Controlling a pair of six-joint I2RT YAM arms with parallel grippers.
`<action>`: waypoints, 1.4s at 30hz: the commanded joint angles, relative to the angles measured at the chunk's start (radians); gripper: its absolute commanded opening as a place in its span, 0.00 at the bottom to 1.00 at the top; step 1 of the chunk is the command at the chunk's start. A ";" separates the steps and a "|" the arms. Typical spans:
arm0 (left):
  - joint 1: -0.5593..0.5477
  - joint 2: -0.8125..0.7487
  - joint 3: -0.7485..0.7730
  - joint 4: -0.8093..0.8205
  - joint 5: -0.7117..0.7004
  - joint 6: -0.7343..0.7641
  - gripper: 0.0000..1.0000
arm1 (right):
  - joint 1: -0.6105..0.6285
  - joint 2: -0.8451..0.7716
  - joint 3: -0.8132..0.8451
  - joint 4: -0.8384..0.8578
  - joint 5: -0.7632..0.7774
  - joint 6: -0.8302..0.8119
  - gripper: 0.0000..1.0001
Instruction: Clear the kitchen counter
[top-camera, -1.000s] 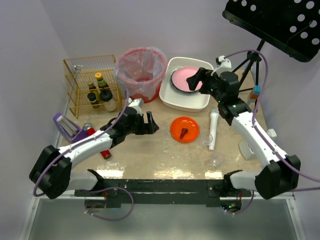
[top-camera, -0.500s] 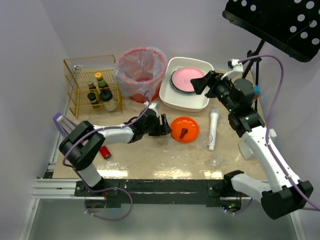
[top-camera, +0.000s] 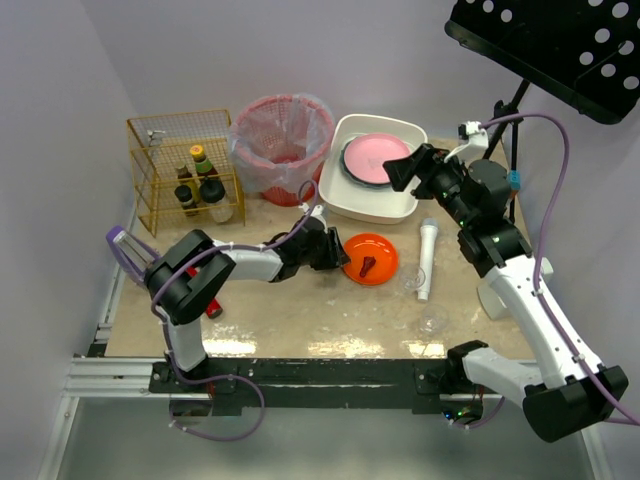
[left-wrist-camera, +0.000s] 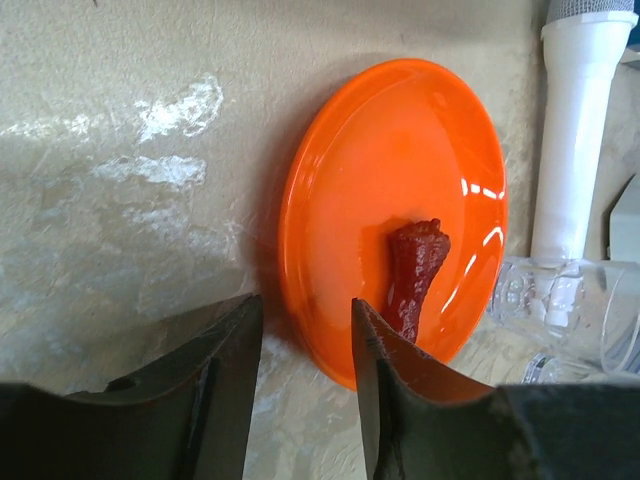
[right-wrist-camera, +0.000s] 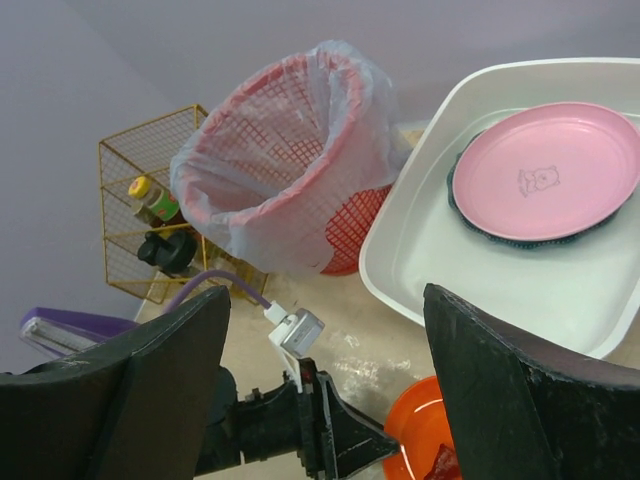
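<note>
Left gripper (left-wrist-camera: 305, 305) at orange plate (left-wrist-camera: 400, 190) rim: edge pickup
Jaws part-narrowed and empty, one over the plate, one outside its rim on the kitchen counter (left-wrist-camera: 120, 200). Seat the rim deep before clamping and lift level, or the red food scrap (left-wrist-camera: 412, 275) may slide. Right gripper (right-wrist-camera: 325, 295), wide and empty, hangs beyond the plate's far side.

The top camera hangs above and behind the arm bases and looks down on the whole table (top-camera: 300, 310), far enough back to take in both arms. The left wrist camera sits low and very near, facing past the left tool (left-wrist-camera: 305, 305) onto the orange plate (left-wrist-camera: 400, 200). The right wrist camera rides higher, looking down and leftward through the right tool (right-wrist-camera: 328, 292) at the red basket (right-wrist-camera: 290, 150) and white tub (right-wrist-camera: 420, 250). All three views share the orange plate.
</note>
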 joint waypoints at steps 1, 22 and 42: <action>-0.012 0.046 0.026 0.019 -0.008 -0.006 0.43 | -0.002 -0.001 -0.002 0.006 0.029 0.014 0.82; -0.010 0.005 0.015 -0.037 -0.047 -0.032 0.00 | -0.002 -0.009 -0.015 -0.017 0.056 0.035 0.83; 0.128 -0.339 0.154 -0.500 0.059 0.136 0.00 | -0.002 -0.021 0.047 -0.043 0.049 0.080 0.83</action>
